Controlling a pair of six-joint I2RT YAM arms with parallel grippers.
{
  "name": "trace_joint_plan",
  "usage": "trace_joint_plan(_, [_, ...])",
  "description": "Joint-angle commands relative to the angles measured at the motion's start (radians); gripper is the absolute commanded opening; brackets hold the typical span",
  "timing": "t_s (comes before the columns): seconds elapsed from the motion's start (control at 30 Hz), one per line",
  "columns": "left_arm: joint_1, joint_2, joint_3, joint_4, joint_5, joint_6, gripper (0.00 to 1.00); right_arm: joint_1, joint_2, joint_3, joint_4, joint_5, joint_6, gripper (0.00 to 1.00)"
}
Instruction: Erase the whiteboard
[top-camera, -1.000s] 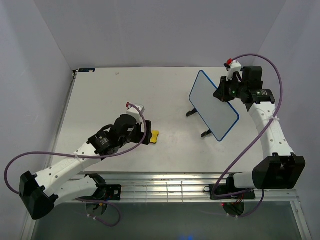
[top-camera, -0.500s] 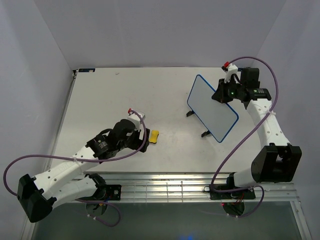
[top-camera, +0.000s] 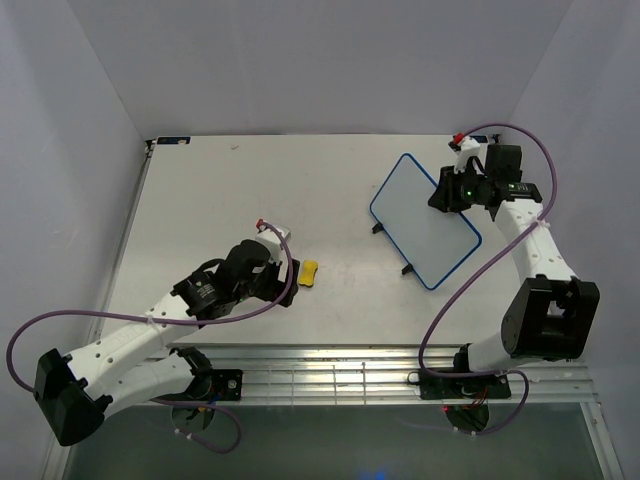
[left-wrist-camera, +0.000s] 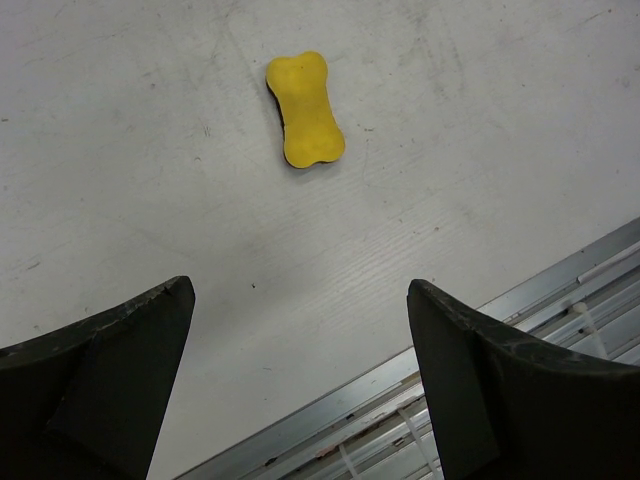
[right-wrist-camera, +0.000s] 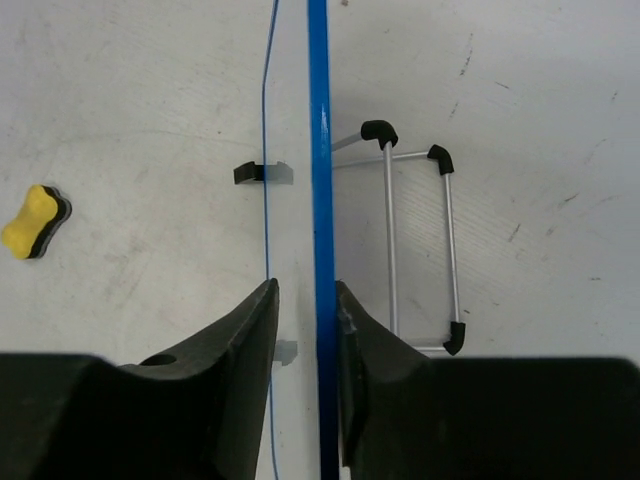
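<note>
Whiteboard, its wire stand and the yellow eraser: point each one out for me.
whiteboard (top-camera: 423, 222), top external view, middle of its white face.
wire stand (right-wrist-camera: 390, 240), right wrist view, on its left metal rod.
yellow eraser (left-wrist-camera: 305, 110), left wrist view, centre of its yellow top.

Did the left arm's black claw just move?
Yes. The left gripper drew back slightly from the small yellow bone-shaped sponge, toward the table's near edge.

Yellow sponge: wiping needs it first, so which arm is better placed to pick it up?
Left. The left gripper hovers open right by the sponge; the right gripper is far off, straddling the whiteboard rim.
</note>
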Motion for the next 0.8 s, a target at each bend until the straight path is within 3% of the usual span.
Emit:
trace_joint_plan(0.0, [0.005,-0.014,-0.008,0.011,0.017,0.009,0.98,-0.003,0.008,-0.006,0.036,0.033,-0.038,0.36])
trace_joint_plan(0.33, [0.003,0.004,-0.011,0.014,0.033,0.012,0.98,-0.003,0.083,0.037,0.024,0.181,-0.076,0.48])
trace_joint_plan(0.77, [0.005,0.014,-0.012,0.018,0.03,0.015,0.98,-0.003,0.166,0.087,0.006,0.233,-0.093,0.79])
